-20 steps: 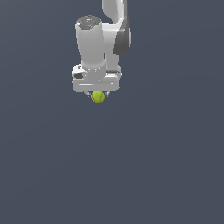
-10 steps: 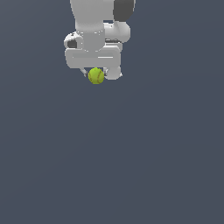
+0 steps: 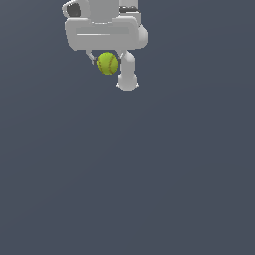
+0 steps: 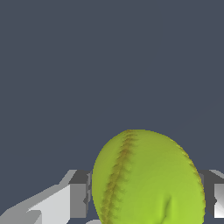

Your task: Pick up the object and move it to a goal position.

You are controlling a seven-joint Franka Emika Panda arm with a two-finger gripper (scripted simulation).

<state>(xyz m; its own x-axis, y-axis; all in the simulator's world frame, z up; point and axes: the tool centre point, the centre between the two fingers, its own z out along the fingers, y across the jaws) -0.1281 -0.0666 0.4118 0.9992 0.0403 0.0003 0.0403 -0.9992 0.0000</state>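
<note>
The pincer (image 3: 107, 63), clamped on the ball (image 3: 107, 63), had risen and swung toward the exterior view's left, so the carry looked underway.

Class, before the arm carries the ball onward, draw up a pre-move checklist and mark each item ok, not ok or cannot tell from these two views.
1. Ball sits between the gripper fingers: ok.
2. A finger flanks each side of the ball in the wrist view: ok.
3. Ball lifted off any surface: cannot tell; no surface is distinguishable.
4. Goal position in sight: not ok; no marker visible.
5. Obstacles around the ball: ok, none visible.
</note>
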